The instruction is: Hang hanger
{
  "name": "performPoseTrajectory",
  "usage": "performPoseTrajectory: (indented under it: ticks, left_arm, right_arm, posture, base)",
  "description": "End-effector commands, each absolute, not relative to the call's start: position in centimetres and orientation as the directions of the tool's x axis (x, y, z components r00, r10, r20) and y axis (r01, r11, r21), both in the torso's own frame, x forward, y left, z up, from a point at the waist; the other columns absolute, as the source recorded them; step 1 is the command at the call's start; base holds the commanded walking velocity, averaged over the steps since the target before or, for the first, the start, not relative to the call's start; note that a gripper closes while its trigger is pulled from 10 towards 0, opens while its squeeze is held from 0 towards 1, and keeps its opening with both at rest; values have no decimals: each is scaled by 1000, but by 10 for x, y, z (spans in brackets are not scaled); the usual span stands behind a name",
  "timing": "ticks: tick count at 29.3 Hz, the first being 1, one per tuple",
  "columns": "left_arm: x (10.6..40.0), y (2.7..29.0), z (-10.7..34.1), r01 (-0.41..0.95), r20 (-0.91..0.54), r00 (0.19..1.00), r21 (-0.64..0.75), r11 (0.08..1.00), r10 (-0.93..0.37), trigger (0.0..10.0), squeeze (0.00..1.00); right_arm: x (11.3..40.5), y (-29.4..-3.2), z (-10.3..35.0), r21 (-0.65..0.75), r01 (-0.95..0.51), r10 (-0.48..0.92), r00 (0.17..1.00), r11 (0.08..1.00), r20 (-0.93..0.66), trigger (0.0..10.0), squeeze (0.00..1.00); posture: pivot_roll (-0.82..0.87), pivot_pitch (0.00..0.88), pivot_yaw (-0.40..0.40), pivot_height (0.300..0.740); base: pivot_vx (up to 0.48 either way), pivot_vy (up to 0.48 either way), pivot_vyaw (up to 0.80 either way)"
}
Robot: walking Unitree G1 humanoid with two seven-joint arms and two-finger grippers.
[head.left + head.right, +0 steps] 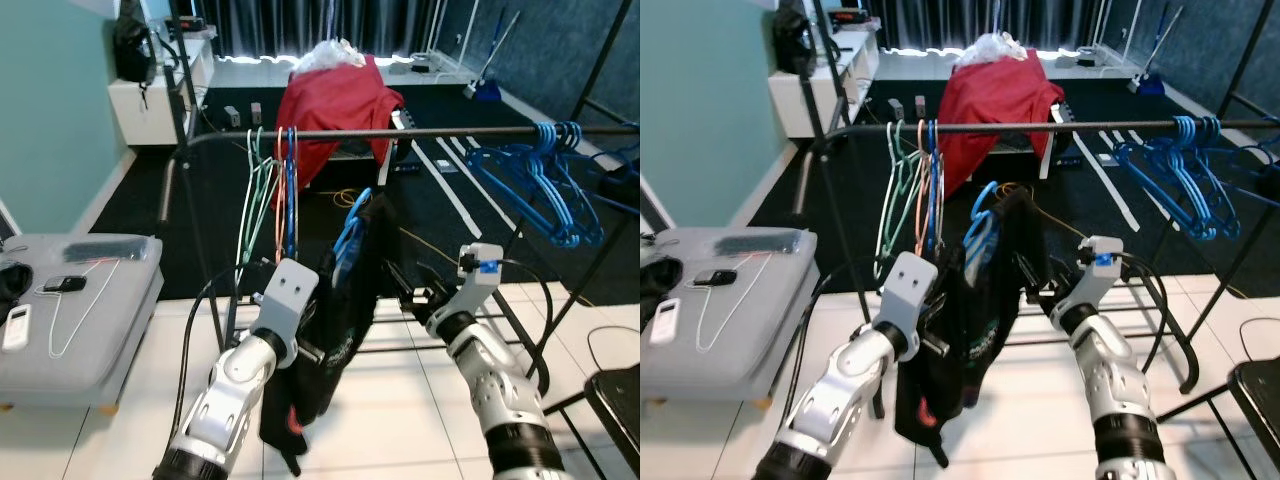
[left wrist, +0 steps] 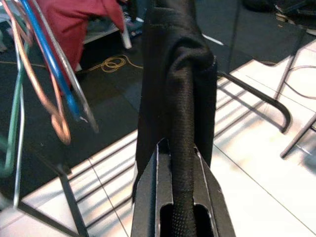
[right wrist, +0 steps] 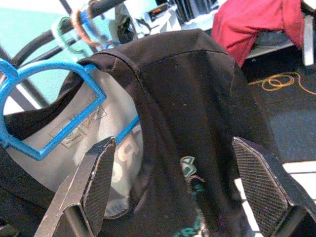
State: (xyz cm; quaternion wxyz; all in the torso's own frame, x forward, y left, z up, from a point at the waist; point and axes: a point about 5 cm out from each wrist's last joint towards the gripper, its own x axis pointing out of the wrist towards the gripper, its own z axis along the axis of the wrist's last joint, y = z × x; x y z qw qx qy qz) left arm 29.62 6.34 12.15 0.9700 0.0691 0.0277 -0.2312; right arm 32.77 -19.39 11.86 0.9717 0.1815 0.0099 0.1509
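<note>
While left gripper (image 2: 180, 197) pinches fold of black shirt (image 1: 345, 300), right gripper (image 3: 177, 182) gapes wide just beside it, gripping nothing. Shirt on blue hanger (image 3: 54, 111), held between arms below rail (image 1: 420, 131). Cloth soft, floppy, likely to slide off; judge stiff hook better hold. Beyond: hangers (image 1: 275, 190) on rail, red cloth (image 1: 335, 105).
</note>
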Motion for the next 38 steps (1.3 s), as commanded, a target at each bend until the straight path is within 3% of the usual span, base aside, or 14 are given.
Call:
performPoseTrajectory:
  ticks: [1,11,21,32,38]
  left_arm:
    - [295,59,130,455,-53,890,110,883,-452,10000,0]
    - [290,54,130,466,-60,885,87,880,-463,10000,0]
    - [285,54,134,463,-46,886,26,886,-461,10000,0]
    - [286,49,137,459,-53,887,7,889,-458,10000,0]
    - [292,58,135,408,-65,911,3,913,-407,10000,0]
  right_arm:
    - [327,-194,119,361,-293,302,953,885,33,10000,0]
    - [327,-194,118,366,-290,300,953,884,31,10000,0]
    - [327,-195,118,369,-291,302,953,883,28,10000,0]
    - [327,-195,119,368,-290,302,953,883,28,10000,0]
    - [328,-194,119,371,-287,299,954,883,28,10000,0]
  posture:
    - [-56,8,-24,740]
    - [-59,11,-24,740]
    - [-57,12,-27,740]
    - [-57,12,-28,740]
    - [-57,10,-22,740]
  base:
    - [285,-382,0]
    - [135,-421,0]
    - [0,0,0]
    - [0,-462,0]
    - [0,-472,0]
